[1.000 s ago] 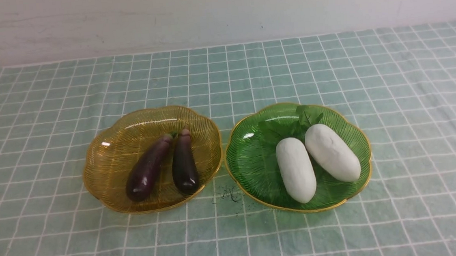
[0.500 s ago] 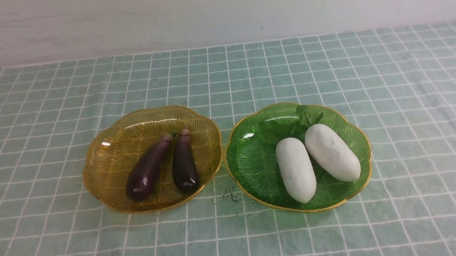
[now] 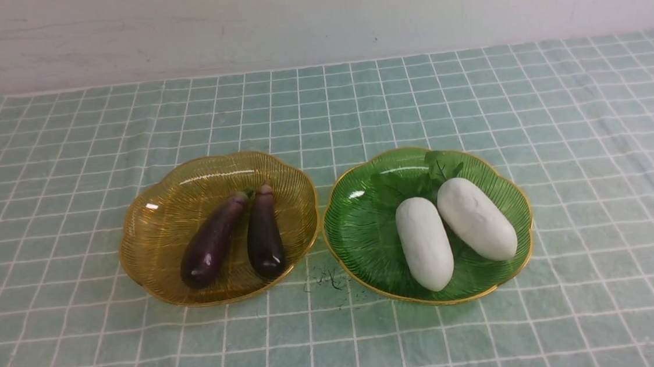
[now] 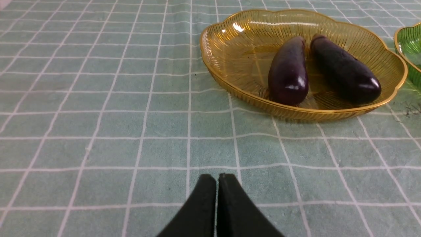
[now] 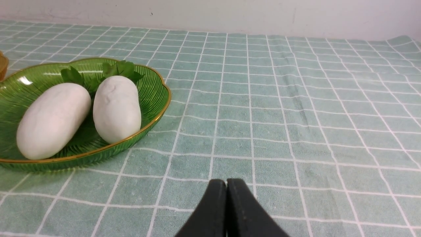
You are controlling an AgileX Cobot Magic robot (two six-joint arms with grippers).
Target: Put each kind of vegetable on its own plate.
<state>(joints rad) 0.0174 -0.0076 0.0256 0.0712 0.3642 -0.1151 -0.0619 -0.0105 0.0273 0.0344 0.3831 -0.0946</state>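
Nearest to the robot, the left end effector (image 4: 217, 179) is sitting low over the surface (image 3: 340, 346) with its two black fingers pressed together and holding nothing. The right end effector (image 5: 226, 184) is doing the same on the other side, fingers pressed together and empty. Neither one is showing in the front view. Bare cloth is lying between each of them and the plates, with nothing in the way.

The surface is wearing a green cloth (image 3: 593, 156) with white squares. A small dark scribble mark (image 3: 328, 278) is sitting on the cloth just in front of the gap between the two plates.

A bit farther out, the amber-yellow plate (image 3: 150, 232) is sitting on the left and the green plate (image 3: 354, 228) with a gold rim is sitting on the right. Their rims are almost touching.

Two dark purple eggplants are lying side by side in the yellow plate, the left eggplant (image 3: 212, 242) leaning toward the right eggplant (image 3: 264, 235) at the far ends.

Two white radishes are lying in the green plate, the left radish (image 3: 424, 243) beside the right radish (image 3: 475, 218), with their green leaves (image 3: 420, 177) pointing away.

Farthest back, a pale wall (image 3: 314, 15) is standing behind the cloth.
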